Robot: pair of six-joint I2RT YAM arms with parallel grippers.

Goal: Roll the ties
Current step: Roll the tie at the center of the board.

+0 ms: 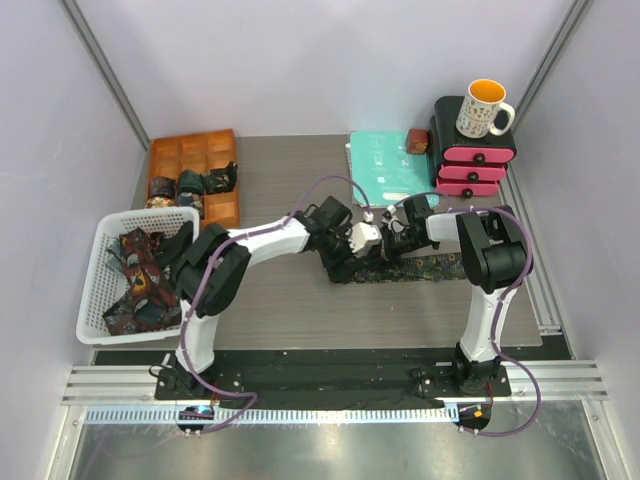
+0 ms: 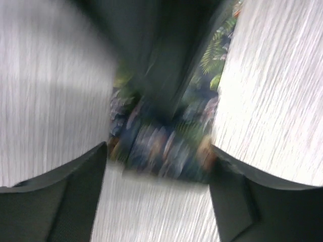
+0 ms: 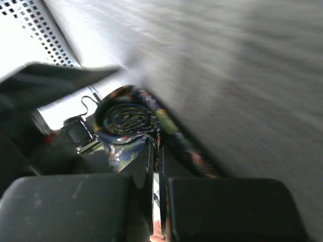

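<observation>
— While both of your arms are bent in over the middle of the table (image 1: pixel 300 300), how many ties are under them?

— One. A single leaf-print tie (image 1: pixel 432 266) lies flat on the wood, running left to right. One end of it is wound into a small coil (image 3: pixel 126 121).

— And your two grippers?

— My left gripper (image 2: pixel 157 156) is spread wide, one finger on each side of the strip, gripping nothing. That view is blurred. My right gripper (image 3: pixel 160 177) is pinched almost closed, with only a thin slit between the two pads. The tie's fabric runs into that slit right beside the coil.

— What else do you count?

— One white basket (image 1: pixel 95 300) sits at the left edge with a heap of loose ties (image 1: pixel 140 285), too tangled to number. One orange tray (image 1: pixel 165 155) behind it has at least three rolled ties (image 1: pixel 190 182) in its compartments. I also count one teal folder (image 1: pixel 385 165), one pink drawer unit (image 1: pixel 470 170) of three drawers, and one mug (image 1: pixel 485 108) on top of it.
</observation>
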